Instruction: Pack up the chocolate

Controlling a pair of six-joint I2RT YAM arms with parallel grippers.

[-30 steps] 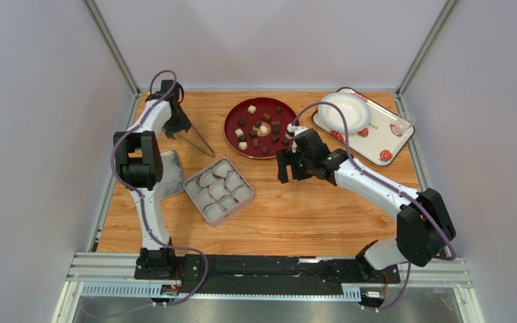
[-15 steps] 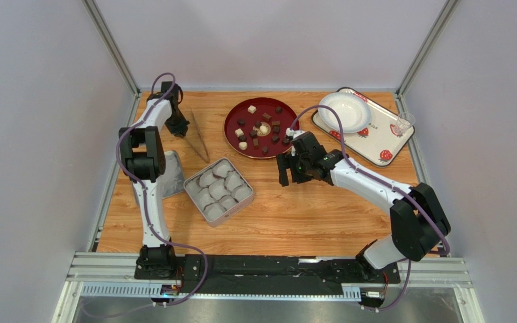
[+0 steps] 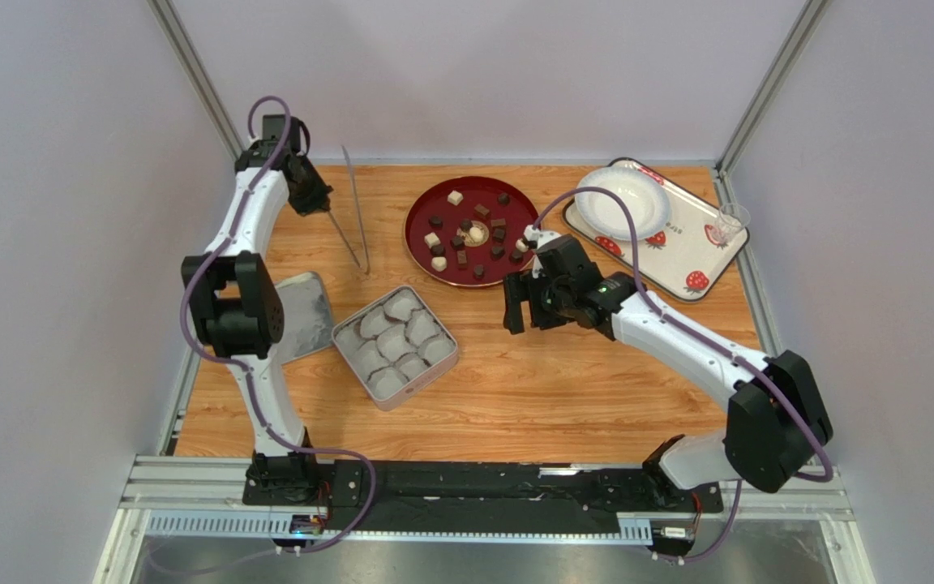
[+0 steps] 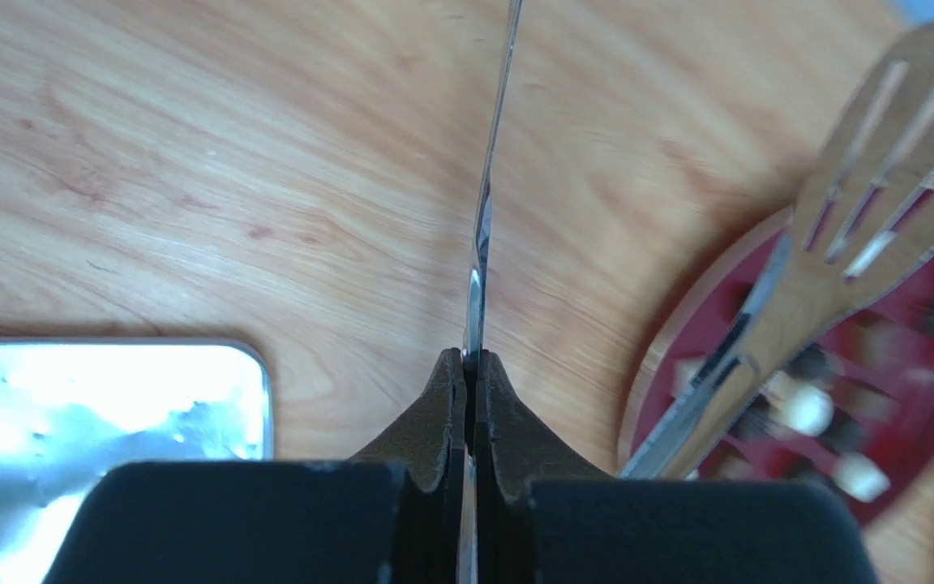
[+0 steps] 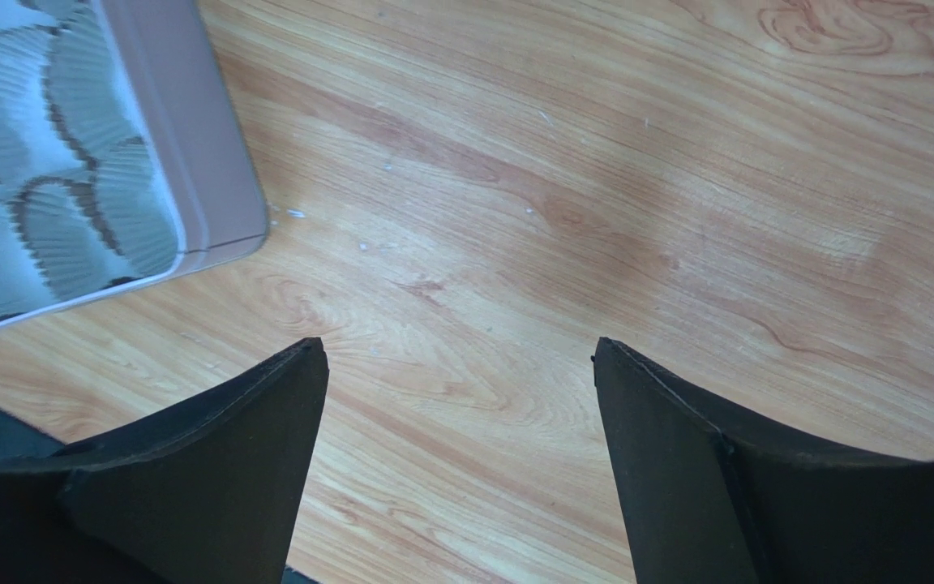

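Top external view showed the left tool (image 3: pixel 310 195) clamped on the tongs (image 3: pixel 356 237), their long axis running away from it, the chocolate (image 3: pixel 470 229) on the red plate (image 3: pixel 415 231) lying to its right, nearer the open-jawed right tool (image 3: pixel 529 314).

White arms (image 3: pixel 679 343) carry black joints (image 3: pixel 238 319), purple cables (image 3: pixel 576 190) and black end effector fingers (image 5: pixel 192 469).

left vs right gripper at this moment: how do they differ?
The left gripper is shut on the tongs; the right gripper is open and empty. The left gripper is far back on the left, beside the red plate; the right gripper is over bare table on that plate's near side, with the tin to its left. Shared: neither holds chocolate.
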